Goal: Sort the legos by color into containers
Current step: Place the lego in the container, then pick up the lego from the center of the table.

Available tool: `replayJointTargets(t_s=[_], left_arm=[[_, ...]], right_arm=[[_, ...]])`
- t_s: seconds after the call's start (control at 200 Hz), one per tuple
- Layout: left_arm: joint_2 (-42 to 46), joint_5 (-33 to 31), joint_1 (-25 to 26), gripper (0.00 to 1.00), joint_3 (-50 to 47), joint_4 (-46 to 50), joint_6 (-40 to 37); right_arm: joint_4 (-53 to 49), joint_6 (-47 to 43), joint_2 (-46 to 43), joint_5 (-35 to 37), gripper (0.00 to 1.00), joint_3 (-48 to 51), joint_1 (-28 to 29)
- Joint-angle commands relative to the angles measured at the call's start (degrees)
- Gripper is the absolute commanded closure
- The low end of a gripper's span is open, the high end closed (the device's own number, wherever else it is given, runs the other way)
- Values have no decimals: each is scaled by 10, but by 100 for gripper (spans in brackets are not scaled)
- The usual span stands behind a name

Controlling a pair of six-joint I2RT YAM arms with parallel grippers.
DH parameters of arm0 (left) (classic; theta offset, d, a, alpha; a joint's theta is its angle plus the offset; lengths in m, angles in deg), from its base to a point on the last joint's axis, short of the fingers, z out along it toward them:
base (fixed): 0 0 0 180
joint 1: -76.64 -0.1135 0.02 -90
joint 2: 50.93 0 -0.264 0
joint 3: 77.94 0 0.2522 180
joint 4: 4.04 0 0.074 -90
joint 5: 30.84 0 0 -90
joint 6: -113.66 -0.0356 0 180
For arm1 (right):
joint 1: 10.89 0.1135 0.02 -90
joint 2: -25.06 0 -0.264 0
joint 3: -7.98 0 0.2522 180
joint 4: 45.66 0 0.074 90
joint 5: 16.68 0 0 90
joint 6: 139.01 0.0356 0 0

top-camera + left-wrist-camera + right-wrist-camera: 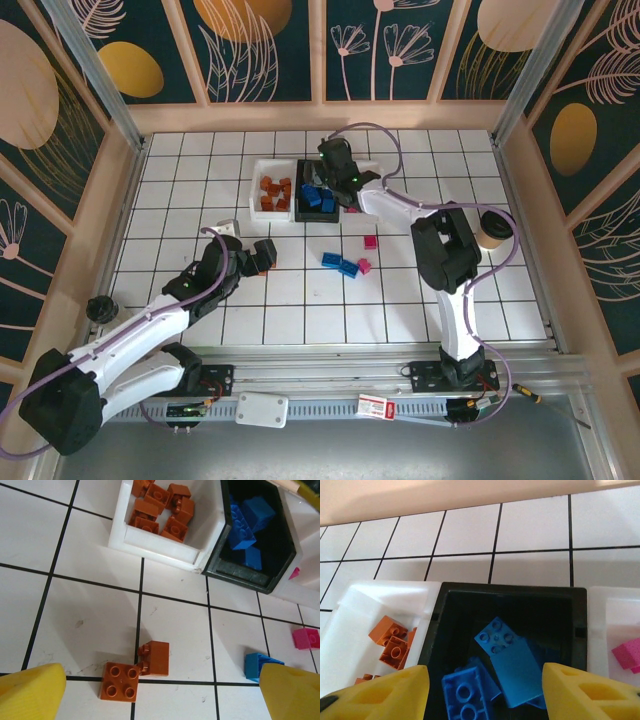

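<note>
Left pincer (160, 692), jaws apart, hangs over two loose orange legos (120, 681), placed to grasp one. White bin (155, 547) holds orange, black bin (240, 575) blue. Right pincer (485, 687), jaws apart, sits over the black bin, apparently for a pick. Pink legos (370, 242) lie on the desk (300, 320).

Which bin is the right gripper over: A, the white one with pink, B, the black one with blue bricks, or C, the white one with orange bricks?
B: the right gripper hangs open above the black bin, blue bricks showing between its fingers.
</note>
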Motion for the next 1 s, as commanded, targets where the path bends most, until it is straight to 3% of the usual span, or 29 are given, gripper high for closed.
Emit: replayJointTargets(t_s=[0.0,0.25,0.4,0.581,0.991], left_arm=[[-5,2,-2,1,8,14,9],[-2,6,-2,1,9,11,6],[-17,12,-2,1,5,-2,5],[-41,18,-3,1,4,-8,8],[-37,10,-3,1,-4,-5,4]], right_arm=[[-18,-23,-29,14,38,-6,0],[1,-43,-206,-25,38,213,30],[-25,-39,-267,-33,37,325,65],[-35,-52,-268,-75,35,394,77],[-25,-47,-244,-106,33,446,73]])
